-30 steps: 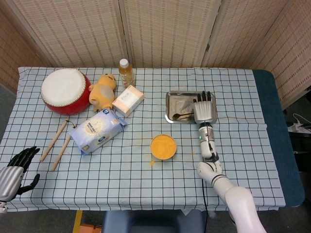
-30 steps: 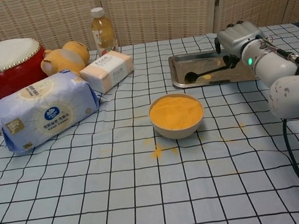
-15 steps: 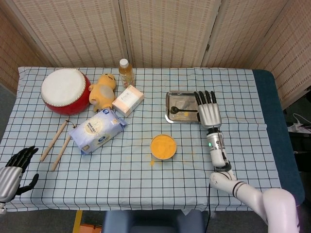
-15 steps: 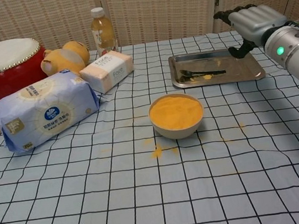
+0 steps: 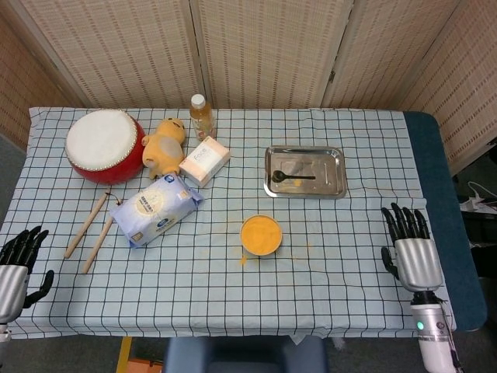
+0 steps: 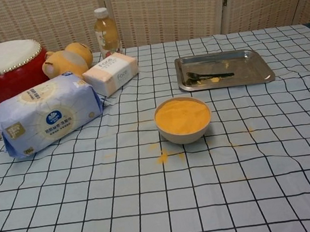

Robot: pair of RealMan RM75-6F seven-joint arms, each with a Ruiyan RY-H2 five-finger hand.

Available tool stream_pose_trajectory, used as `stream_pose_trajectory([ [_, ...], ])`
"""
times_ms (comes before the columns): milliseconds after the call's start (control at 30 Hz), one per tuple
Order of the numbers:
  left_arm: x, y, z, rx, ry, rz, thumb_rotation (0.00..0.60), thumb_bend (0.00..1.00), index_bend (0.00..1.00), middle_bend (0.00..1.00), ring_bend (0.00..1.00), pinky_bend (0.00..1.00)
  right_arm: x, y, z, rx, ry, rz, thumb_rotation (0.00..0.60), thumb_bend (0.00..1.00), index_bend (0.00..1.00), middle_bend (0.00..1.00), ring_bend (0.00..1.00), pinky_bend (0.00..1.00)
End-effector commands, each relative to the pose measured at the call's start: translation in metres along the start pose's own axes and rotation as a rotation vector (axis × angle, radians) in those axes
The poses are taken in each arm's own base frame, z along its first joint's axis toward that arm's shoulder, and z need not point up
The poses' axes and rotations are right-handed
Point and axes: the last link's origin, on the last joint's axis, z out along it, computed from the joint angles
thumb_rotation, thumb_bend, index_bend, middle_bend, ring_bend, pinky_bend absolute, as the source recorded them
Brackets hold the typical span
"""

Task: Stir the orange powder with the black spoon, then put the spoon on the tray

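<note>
The black spoon (image 5: 293, 178) (image 6: 207, 76) lies inside the metal tray (image 5: 331, 180) (image 6: 255, 69) at the back right, with a dab of orange powder beside it. A white bowl of orange powder (image 5: 260, 234) (image 6: 182, 118) stands in the middle of the table, with a little powder spilt on the cloth in front of it. My right hand (image 5: 411, 250) hangs open over the cloth near the table's right edge, toward the front, far from the tray. My left hand (image 5: 17, 268) is open at the left front edge. Neither hand appears in the chest view.
A red drum (image 5: 104, 144), two drumsticks (image 5: 92, 229), a wipes pack (image 5: 154, 207), a yellow plush toy (image 5: 164, 144), a pink box (image 5: 204, 160) and a small bottle (image 5: 201, 115) fill the left half of the checked cloth.
My right hand has left the tray and drawn back to the right front corner, out of the chest view. The spoon stays lying in the tray.
</note>
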Motion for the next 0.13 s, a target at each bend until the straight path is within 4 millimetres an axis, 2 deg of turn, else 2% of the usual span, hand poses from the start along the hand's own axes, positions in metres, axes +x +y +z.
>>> stream_pose_trajectory([
  [33,-0.010,0.006,-0.022,0.009,-0.039,-0.022,0.600,0.46,0.00,0.00,0.00,0.12,0.005,0.032,-0.024,-0.056,0.025,0.065,0.600,0.39,0.00,0.00,0.00,0.00],
  [67,-0.005,0.012,-0.043,0.024,0.019,-0.023,0.600,0.46,0.00,0.00,0.00,0.12,0.008,0.037,-0.024,-0.067,0.043,0.058,0.600,0.39,0.00,0.00,0.00,0.00],
  [100,0.002,0.007,-0.028,0.034,0.034,-0.009,0.600,0.45,0.00,0.00,0.00,0.12,0.009,0.038,-0.024,-0.071,0.051,0.051,0.600,0.39,0.00,0.00,0.00,0.00],
  [133,-0.001,0.009,0.003,0.016,0.002,-0.012,0.600,0.45,0.00,0.00,0.00,0.12,0.010,0.040,-0.024,-0.076,0.066,0.042,0.600,0.39,0.00,0.00,0.00,0.00],
])
